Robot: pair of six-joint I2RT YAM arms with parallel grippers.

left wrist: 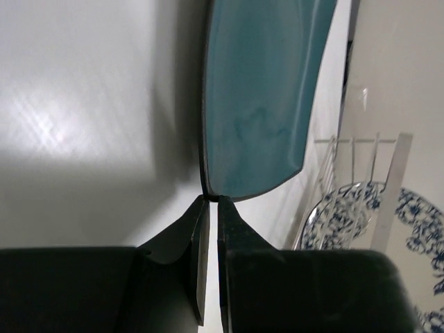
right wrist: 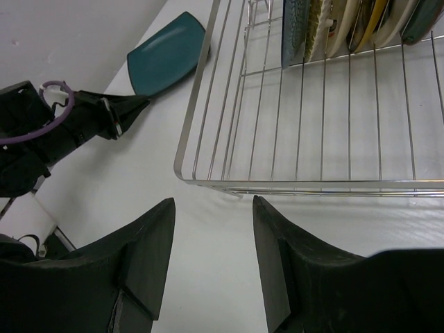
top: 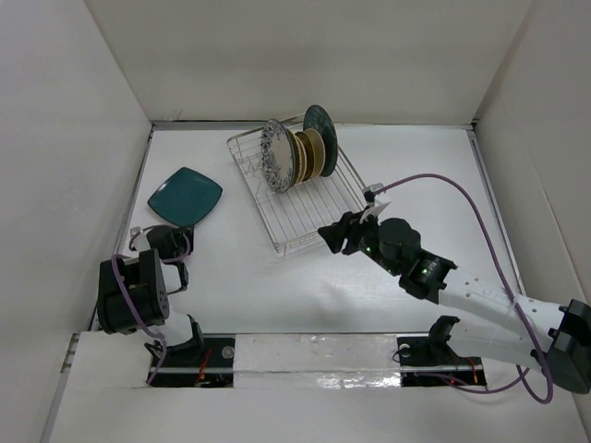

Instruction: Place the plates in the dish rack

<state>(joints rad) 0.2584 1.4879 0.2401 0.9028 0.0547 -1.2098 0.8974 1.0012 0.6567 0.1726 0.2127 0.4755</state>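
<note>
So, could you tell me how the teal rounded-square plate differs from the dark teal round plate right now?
The teal rounded-square plate lies flat on the table, left of the dish rack; the dark teal round plate stands on edge inside it, at the row's far end. The first is square with rounded corners, the second circular. Both are teal.

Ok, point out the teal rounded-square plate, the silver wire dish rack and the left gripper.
teal rounded-square plate (top: 185,196), top external view, its centre.
silver wire dish rack (right wrist: 312,184), right wrist view, near rim.
left gripper (left wrist: 213,201), left wrist view, between its fingertips.
</note>
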